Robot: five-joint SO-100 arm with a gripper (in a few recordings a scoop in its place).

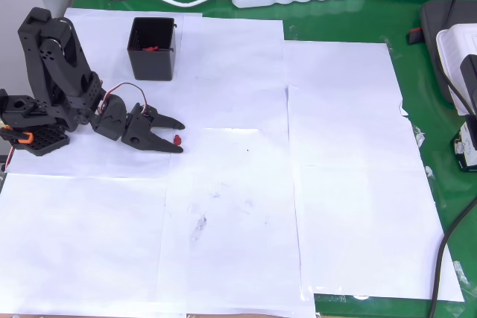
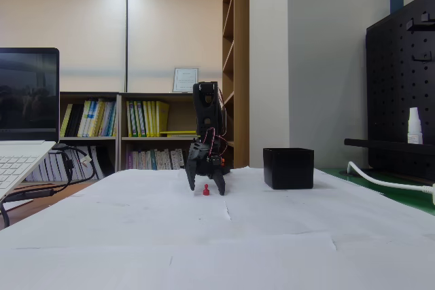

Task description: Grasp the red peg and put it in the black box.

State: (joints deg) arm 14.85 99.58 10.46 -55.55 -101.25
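Red, tiny stubby plastic peg (image 1: 177,139) lies on white paper sheets (image 1: 335,184) between the tips of the black two-finger gripper (image 1: 179,135), jaws spread wide, holding nothing. Square black plastic box (image 1: 153,50) stands well apart, w/ something small & red inside, too small to identify. Fixed view: peg (image 2: 206,191) between the fingertips.

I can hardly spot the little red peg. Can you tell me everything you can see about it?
The red peg is tiny, bright red and stubby, and looks like plastic. It stands on the white paper, between the tips of the open black gripper; whether a fingertip touches it is too small to tell. In the fixed view it stands upright on the paper between the two fingers. The black box sits apart from it.
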